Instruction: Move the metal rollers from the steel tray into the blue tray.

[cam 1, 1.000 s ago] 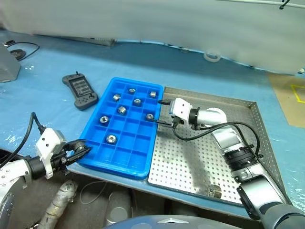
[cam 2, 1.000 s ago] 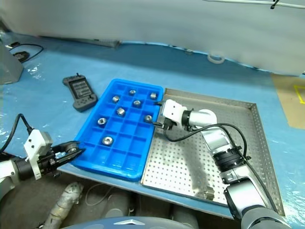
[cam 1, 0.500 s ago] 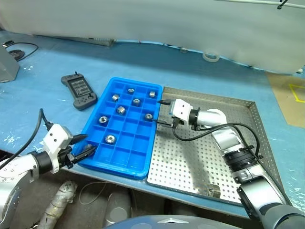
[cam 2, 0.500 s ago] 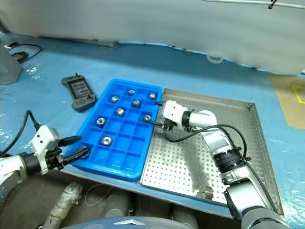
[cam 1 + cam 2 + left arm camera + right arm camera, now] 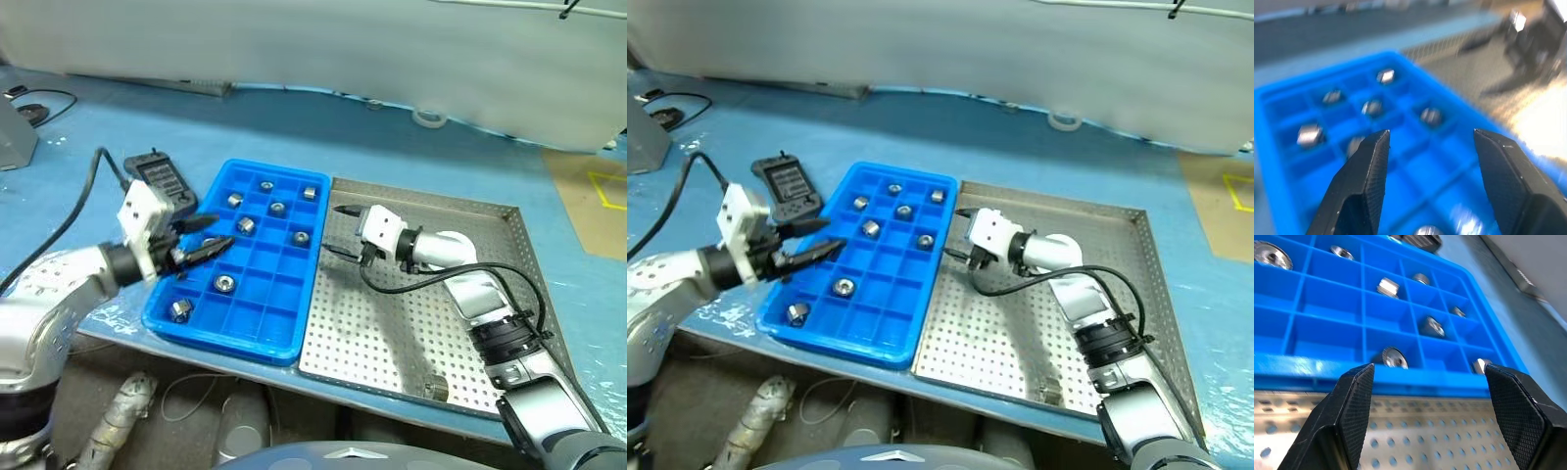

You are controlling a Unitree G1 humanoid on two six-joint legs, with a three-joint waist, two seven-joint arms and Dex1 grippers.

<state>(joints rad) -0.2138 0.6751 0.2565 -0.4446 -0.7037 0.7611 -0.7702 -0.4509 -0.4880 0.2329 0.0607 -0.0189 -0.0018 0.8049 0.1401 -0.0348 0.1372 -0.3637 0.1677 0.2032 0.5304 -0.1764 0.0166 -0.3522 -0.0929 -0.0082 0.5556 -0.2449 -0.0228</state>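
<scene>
Left eye view: the left gripper (image 5: pixel 209 238) hangs over the left half of the blue tray (image 5: pixel 257 315), jaws apart with nothing between them. A roller (image 5: pixel 224 284) sits in a compartment just below and beyond its tips, and another (image 5: pixel 180 310) lies in the near-left corner cell, close to the tray's front rim. Six more rollers fill cells in the far rows, ahead of those jaws.

The right gripper (image 5: pixel 337 231) hovers over the steel tray (image 5: pixel 509 294) at its far-left corner, jaws spread and empty, tips just short of the blue tray's right wall, which touches the steel tray's left rim. From the right wrist, that blue wall runs straight across in front of the jaws, with bare perforated floor beneath them.

One roller (image 5: pixel 437 390) stays in the steel tray at its near rim, well behind the right jaws, with open perforated floor between. A controller (image 5: pixel 162 178) lies on the worktop (image 5: pixel 88 147) just beyond the left gripper.
</scene>
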